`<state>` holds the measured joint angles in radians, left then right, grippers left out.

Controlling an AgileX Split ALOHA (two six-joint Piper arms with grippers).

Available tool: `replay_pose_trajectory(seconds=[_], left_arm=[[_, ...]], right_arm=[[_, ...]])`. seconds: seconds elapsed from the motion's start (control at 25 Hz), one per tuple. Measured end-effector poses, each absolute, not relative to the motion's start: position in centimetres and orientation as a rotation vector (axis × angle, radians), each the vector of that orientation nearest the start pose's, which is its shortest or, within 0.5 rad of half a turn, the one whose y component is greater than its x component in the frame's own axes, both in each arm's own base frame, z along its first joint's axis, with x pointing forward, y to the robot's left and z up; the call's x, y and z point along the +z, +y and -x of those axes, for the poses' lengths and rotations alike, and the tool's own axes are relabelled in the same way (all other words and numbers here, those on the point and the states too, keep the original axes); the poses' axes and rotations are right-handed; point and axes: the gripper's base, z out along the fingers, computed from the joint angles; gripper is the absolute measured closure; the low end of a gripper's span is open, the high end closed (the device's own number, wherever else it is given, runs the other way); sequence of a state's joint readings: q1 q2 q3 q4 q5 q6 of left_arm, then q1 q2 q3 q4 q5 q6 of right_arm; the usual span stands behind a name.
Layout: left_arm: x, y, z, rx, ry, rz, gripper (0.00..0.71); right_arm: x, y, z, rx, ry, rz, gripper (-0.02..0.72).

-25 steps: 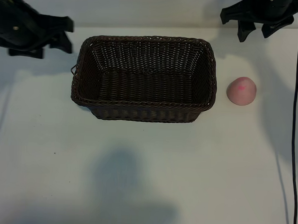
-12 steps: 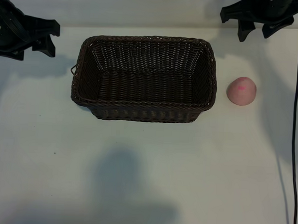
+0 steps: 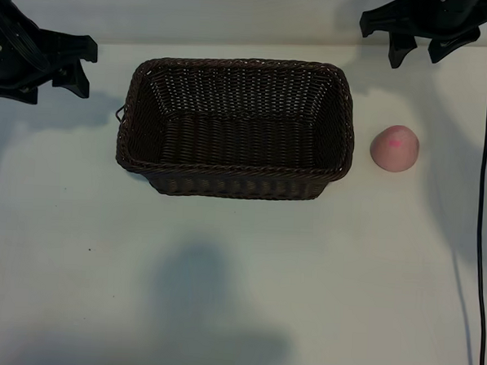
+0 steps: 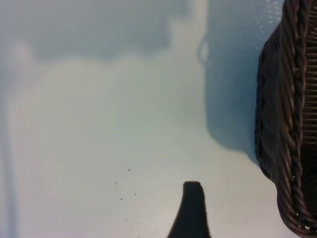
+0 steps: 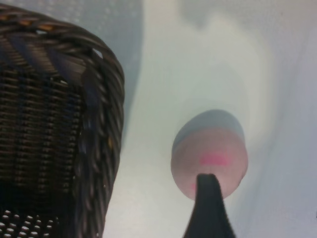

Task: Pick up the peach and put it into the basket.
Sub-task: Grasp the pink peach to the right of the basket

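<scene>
The pale-pink peach (image 3: 395,148) lies on the white table just right of the dark-brown wicker basket (image 3: 232,172), apart from its end wall. Nothing lies in the basket. My right gripper (image 3: 416,52) hangs open at the back right, behind the peach and holding nothing. In the right wrist view one dark finger (image 5: 208,210) shows in front of the peach (image 5: 210,146), with the basket's corner (image 5: 96,119) beside it. My left gripper (image 3: 83,66) stands open at the back left, off the basket's wire-loop end. Its wrist view shows one finger (image 4: 190,213) over bare table and the basket's wall (image 4: 285,129).
A black cable (image 3: 482,203) runs down the right edge of the table. A small wire loop (image 3: 118,112) sticks out from the basket's left end. A broad shadow (image 3: 204,311) falls on the white table in front of the basket.
The left gripper drew back to the left, away from the basket's corner, then stayed still. The right gripper, the peach and the basket have not moved.
</scene>
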<state>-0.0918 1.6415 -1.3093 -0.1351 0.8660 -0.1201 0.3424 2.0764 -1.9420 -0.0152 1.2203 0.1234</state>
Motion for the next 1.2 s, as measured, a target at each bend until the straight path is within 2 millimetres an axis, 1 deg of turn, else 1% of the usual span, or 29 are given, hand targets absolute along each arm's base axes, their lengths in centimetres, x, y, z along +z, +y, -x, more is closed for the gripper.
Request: replay_pose_trajectory(seconds=[0.12,0.28,0.4,0.56,0.68,0.8,0.96,1.04,1.12,1.16,1.2], left_arm=[[28.2,-4.1,-34.6,-0.238,2.677,0.137,0.125],[28.2,-4.4,-34.8,-0.287,2.66,0.171,0.125],[28.0,-4.6,-35.0,-0.313,2.659,0.187,0.125],[27.9,-4.6,-35.0,-0.318,2.66,0.191,0.125],[27.9,-4.6,-35.0,-0.318,2.659,0.191,0.125],[27.9,-4.6,-35.0,-0.318,2.658,0.191,0.125],[27.9,-4.6,-35.1,-0.318,2.652,0.192,0.125],[27.9,-4.6,-35.1,-0.317,2.651,0.188,0.125],[27.9,-4.6,-35.1,-0.317,2.65,0.188,0.125],[27.9,-4.6,-35.1,-0.317,2.65,0.188,0.125],[27.9,-4.6,-35.1,-0.317,2.65,0.188,0.125]], right_arm=[[27.2,15.0,-42.4,0.073,2.83,0.313,0.198],[27.1,14.8,-42.5,0.038,2.826,0.319,0.198],[26.3,14.3,-42.8,0.022,2.845,0.306,0.198],[23.5,13.4,-42.4,0.0,2.937,0.288,0.198],[21.1,12.9,-42.0,0.017,2.977,0.269,0.198],[19.0,12.8,-41.6,0.046,2.99,0.254,0.198],[16.9,13.0,-41.1,0.109,2.982,0.231,0.198],[16.0,13.2,-41.1,0.138,2.976,0.218,0.2],[15.1,13.3,-41.3,0.156,2.983,0.216,0.233],[14.8,13.4,-41.4,0.161,2.986,0.215,0.275],[14.5,13.4,-41.4,0.166,2.99,0.214,0.339]])
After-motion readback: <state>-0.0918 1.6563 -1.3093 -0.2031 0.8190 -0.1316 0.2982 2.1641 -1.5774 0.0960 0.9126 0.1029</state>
